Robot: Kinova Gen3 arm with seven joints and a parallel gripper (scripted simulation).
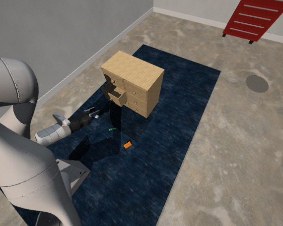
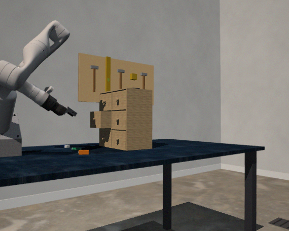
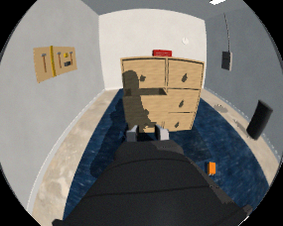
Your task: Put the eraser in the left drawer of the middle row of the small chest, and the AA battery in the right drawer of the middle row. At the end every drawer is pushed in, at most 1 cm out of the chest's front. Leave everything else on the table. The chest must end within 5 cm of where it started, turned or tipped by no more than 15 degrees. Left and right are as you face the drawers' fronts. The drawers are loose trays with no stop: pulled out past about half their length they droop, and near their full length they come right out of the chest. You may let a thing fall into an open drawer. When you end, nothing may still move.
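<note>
The arm (image 2: 28,54) is smooth light-grey shells, rounded and bulbous, with thin dark seam lines at the joints. Nearest the chest (image 2: 132,119), a black wrist section carries the gripper (image 2: 72,111) with dark fingers.

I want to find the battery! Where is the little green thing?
In the top view the green battery lies on the dark table top, in front of the wooden chest, between the orange block and the gripper.

White eraser (image 2: 67,146) and green battery (image 1: 111,129) lie flat near chest (image 1: 139,74)

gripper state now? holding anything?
Gripper: open, holding nothing, in the air short of the pulled-out middle-left drawer.
</note>
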